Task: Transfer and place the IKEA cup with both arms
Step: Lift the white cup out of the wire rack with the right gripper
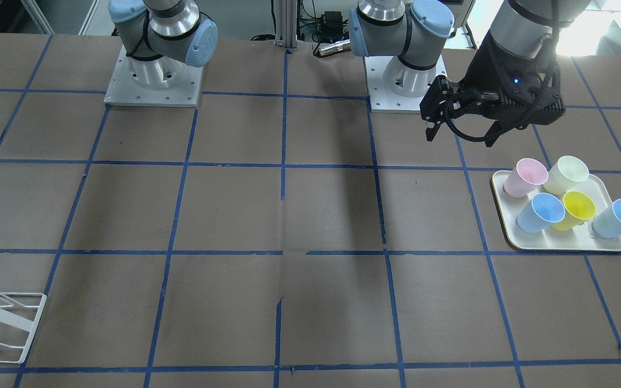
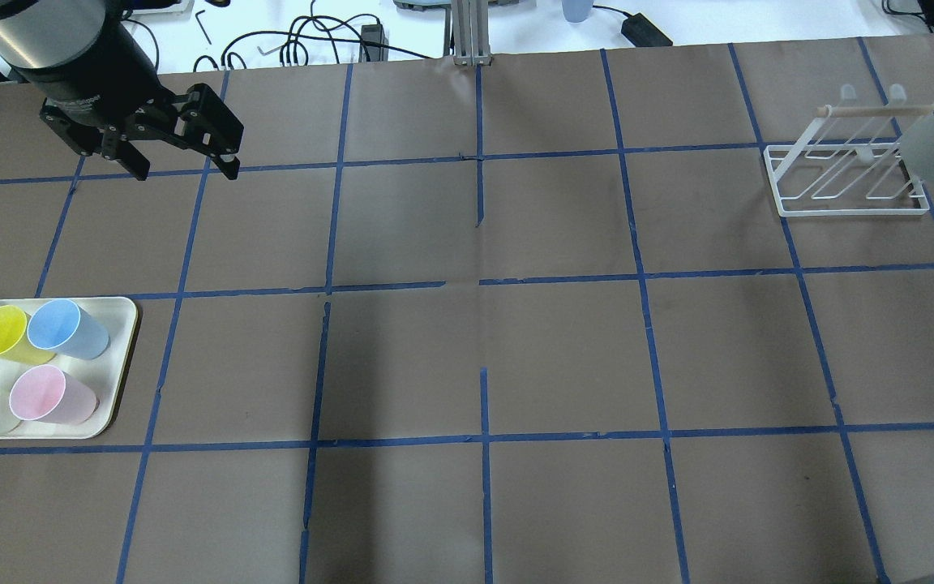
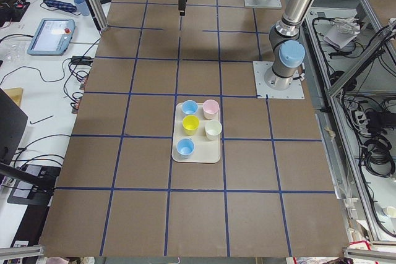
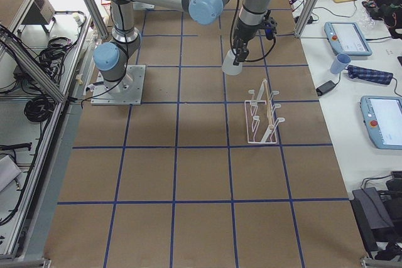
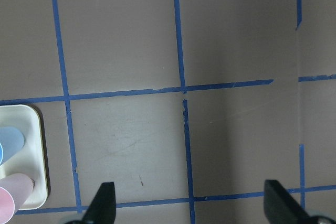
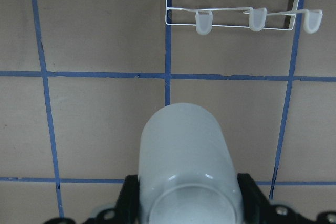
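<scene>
My right gripper [image 6: 189, 203] holds the IKEA cup [image 6: 184, 150] up over the table.
Its jaws are closed on the cup's sides, so the cup sits squarely between them, with the white wire rack [image 6: 203, 20] just ahead. Far across, my left gripper [image 2: 187, 170] hangs wide open and empty, apart from the cup tray [image 2: 122, 357].

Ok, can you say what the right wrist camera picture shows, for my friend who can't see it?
A pale grey-white IKEA cup fills the lower middle, gripped between the black fingers of the right pincer. Beyond it lies a brown table with blue tape lines, and a white wire rack stands at the top edge.
</scene>
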Robot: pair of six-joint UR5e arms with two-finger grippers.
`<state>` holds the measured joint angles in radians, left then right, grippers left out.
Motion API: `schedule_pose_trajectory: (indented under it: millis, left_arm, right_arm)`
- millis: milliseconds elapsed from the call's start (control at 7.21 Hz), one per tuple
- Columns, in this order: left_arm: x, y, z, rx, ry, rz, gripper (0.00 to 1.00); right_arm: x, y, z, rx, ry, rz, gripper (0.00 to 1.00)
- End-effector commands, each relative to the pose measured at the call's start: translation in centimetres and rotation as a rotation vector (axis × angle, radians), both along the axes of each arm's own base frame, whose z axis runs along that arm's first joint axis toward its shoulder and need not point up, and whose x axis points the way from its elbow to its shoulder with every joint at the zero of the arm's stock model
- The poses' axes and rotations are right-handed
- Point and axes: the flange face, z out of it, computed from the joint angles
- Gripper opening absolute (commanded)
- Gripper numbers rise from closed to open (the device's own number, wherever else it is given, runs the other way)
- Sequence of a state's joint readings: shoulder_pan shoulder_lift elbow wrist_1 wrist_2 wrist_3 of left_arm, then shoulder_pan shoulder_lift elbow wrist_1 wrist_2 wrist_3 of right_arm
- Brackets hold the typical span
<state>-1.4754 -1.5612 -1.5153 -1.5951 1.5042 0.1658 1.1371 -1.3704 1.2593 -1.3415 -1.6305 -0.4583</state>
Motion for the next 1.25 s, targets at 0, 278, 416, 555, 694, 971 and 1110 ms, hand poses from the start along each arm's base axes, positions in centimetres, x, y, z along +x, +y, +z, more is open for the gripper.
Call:
schedule_pose_trajectory:
  millis: [0,278,416,555,694,971,1110]
  left_arm:
    - [3.0,0.4,-0.3,-0.009,0.232,0.048,1.00]
    - [4.1,1.3,-1.2,-0.023,0.406,0.109,1.00]
    - [3.8,1.6,-1.9,-0.023,0.485,0.122,1.00]
    - [4.1,2.0,-2.4,-0.023,0.506,0.136,1.00]
    - [4.1,2.0,-2.4,-0.029,0.538,0.144,1.00]
    - [3.5,2.1,-3.2,-0.032,0.664,0.162,1.00]
    - [3.0,2.3,-3.5,-0.027,0.725,0.184,1.00]
  right_arm:
    - [2.2,4.5,-0.2,0.016,0.003,-0.008,0.41]
    - [4.3,6.5,-1.9,0.031,-0.008,-0.035,0.42]
    - [7.4,5.9,-2.0,0.022,-0.003,-0.023,0.42]
    - [11.0,5.3,-1.8,-0.007,0.009,0.006,0.42]
    - [13.7,5.3,-2.0,-0.003,0.012,-0.005,0.42]
    - [18.2,5.6,-1.7,-0.036,-0.198,-0.023,0.42]
    - [18.9,5.5,-1.8,-0.037,-0.271,-0.033,0.42]
